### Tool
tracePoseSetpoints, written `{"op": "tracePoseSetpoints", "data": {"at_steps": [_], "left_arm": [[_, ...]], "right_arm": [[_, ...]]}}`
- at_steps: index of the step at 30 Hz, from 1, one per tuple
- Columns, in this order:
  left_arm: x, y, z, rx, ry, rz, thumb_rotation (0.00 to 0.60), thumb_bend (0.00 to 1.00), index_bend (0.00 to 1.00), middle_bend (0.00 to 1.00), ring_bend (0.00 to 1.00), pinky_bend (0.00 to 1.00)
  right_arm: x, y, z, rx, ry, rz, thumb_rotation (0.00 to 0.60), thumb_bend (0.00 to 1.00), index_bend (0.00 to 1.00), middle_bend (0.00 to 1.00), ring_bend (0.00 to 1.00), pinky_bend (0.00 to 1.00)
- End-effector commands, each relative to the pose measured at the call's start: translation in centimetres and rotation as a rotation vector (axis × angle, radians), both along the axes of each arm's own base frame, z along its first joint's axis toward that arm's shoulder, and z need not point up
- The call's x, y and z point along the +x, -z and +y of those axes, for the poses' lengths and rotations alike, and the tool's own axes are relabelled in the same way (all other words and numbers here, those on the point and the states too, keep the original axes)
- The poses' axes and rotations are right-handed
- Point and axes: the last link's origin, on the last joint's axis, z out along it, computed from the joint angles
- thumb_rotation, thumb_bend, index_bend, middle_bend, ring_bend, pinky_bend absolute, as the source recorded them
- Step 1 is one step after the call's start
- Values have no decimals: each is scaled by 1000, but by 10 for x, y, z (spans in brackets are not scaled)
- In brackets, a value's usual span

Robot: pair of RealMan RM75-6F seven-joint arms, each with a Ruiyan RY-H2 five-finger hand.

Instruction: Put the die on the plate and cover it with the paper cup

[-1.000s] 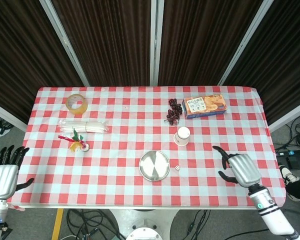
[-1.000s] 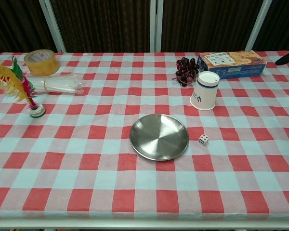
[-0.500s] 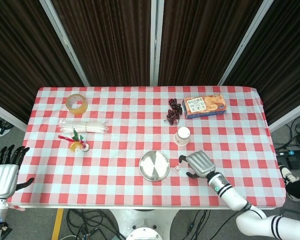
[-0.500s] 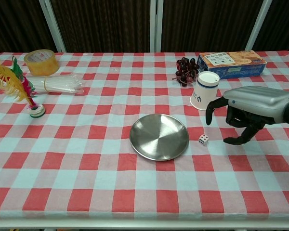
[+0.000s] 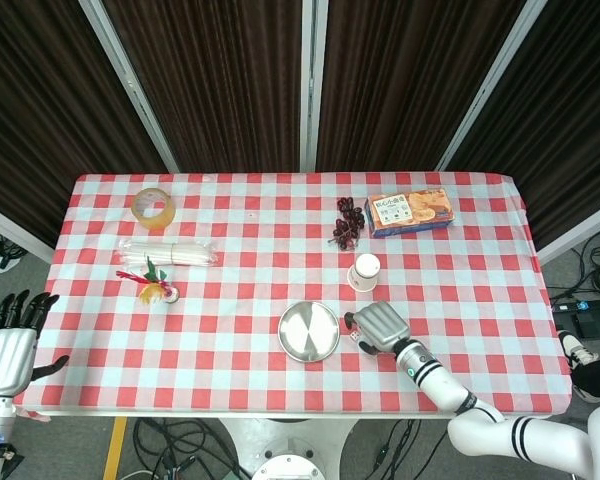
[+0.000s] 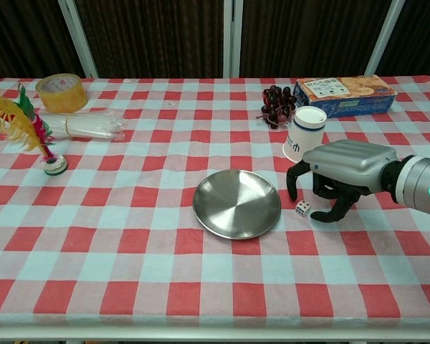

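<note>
Fingers (image 6: 298,176) of the right hand (image 6: 340,172) curl downward around the die (image 6: 302,208) at centre right of the chest view, apart and gripping nothing; whether they touch it I cannot tell. The die sits on the counter (image 6: 129,236) just right of the plate (image 6: 236,203). The paper cup (image 6: 304,135) stands upside down behind the hand. The left hand (image 5: 6,350), lower left in the head view, hangs off the counter, fingers spread and empty.

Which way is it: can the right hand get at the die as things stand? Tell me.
Probably yes. The right hand hangs just over the die, fingers apart, with nothing between them; the plate lies clear beside it.
</note>
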Motion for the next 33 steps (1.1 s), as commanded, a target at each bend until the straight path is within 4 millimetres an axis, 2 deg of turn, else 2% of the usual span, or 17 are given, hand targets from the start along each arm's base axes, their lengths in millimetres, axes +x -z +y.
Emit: {"op": "tracePoseSetpoints", "data": {"at_steps": [1, 8, 11, 15, 17, 21, 27, 30, 33], "left_arm": [[-1, 0, 0, 0, -1, -3, 600, 0, 142, 129, 21, 18], [-3, 0, 0, 0, -4, -9, 600, 0, 143, 129, 22, 18], [-3, -1, -1, 4, -5, -11, 600, 0, 142, 129, 21, 18], [-3, -1, -1, 4, -3, -11, 600, 0, 142, 129, 22, 18], [-3, -1, -1, 6, 0, -10, 600, 0, 143, 129, 22, 18], [-2, -2, -1, 7, 2, -7, 600, 0, 143, 129, 22, 18], [-4, -3, -4, 8, -10, -7, 600, 0, 143, 129, 22, 18], [-4, -3, -5, 11, -12, -10, 600, 0, 142, 129, 21, 18], [-4, -3, -5, 10, -14, -10, 600, 0, 142, 129, 21, 18]], "right_arm": [[0, 4, -1, 3, 1, 3, 600, 240, 449, 934, 901, 956], [3, 6, -4, -13, -12, 4, 600, 326, 583, 936, 907, 959], [10, -4, -4, -36, -35, -15, 600, 327, 613, 937, 910, 961], [31, -20, -5, -39, -68, -73, 600, 327, 624, 937, 910, 961], [43, -19, -7, -28, -92, -88, 600, 327, 625, 937, 910, 961], [64, 6, -13, 24, -139, -69, 600, 327, 630, 937, 910, 961], [78, 39, -20, 46, -160, -29, 600, 327, 570, 937, 910, 960], [79, 47, -19, 57, -162, -18, 600, 322, 432, 937, 909, 959], [80, 47, -17, 59, -150, -37, 600, 285, 271, 937, 906, 957]]}}
